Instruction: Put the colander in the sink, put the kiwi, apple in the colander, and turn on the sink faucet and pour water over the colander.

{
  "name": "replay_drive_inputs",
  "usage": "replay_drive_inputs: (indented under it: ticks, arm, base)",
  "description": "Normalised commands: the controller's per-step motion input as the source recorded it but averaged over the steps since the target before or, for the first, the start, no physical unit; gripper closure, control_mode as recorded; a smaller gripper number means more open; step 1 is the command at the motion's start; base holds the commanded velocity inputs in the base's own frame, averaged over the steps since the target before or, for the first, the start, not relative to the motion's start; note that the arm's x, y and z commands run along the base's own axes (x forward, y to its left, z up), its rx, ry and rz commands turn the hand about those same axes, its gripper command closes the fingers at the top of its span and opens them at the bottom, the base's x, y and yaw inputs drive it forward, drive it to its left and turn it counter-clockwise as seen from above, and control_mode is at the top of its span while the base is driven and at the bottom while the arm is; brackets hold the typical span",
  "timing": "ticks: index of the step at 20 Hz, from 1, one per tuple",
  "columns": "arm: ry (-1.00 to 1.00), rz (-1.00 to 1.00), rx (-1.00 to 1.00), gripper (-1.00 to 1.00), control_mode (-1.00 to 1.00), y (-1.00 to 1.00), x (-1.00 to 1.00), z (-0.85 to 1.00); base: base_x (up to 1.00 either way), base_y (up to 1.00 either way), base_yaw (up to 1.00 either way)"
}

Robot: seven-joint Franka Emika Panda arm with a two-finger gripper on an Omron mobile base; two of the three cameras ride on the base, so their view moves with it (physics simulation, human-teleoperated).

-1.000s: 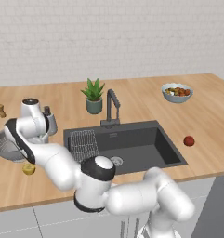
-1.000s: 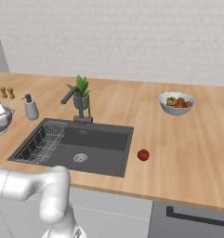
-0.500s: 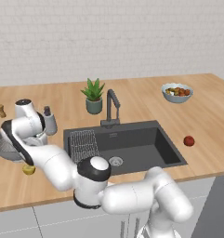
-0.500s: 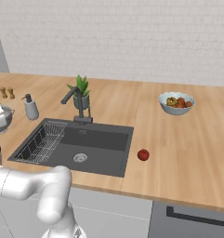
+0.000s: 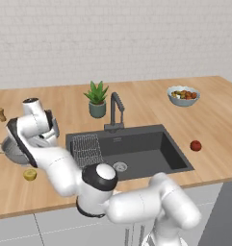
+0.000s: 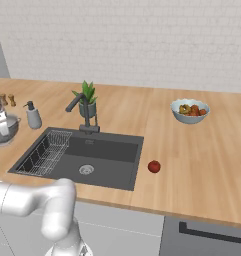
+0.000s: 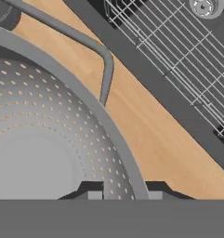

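The silvery perforated colander (image 5: 7, 150) sits on the wooden counter left of the sink (image 5: 136, 150). In the hand view my gripper (image 7: 120, 193) is shut on the colander (image 7: 43, 139) at its rim, one fingertip (image 7: 89, 192) inside and the other outside, next to a side handle (image 7: 104, 62). The yellow-green kiwi (image 5: 30, 174) lies on the counter in front of the colander. The red apple (image 5: 196, 145) rests right of the sink. The dark faucet (image 5: 115, 111) stands behind the basin, and no water shows.
A wire rack (image 7: 178, 60) fills the sink's left part, with the drain (image 5: 120, 166) beside it. A potted plant (image 5: 97, 99) stands behind the faucet, a soap bottle (image 6: 33, 116) left of the sink, and a fruit bowl (image 5: 183, 95) at the back right.
The gripper's jaws have closed onto the colander's rim. The arm has stayed over the colander, and the colander has shifted toward the sink.
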Motion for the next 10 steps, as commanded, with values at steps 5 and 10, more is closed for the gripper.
replay_drive_inputs:
  ticks: [5, 10]
  arm:
    - [-0.03, -0.24, 0.02, 1.0, -1.0, -1.0, -0.56, 0.06]
    - [-0.03, -0.24, 0.05, 1.0, -1.0, -1.0, -0.61, 0.1]
  base:
    - [0.0, 0.0, 0.0]
    - [0.0, 0.0, 0.0]
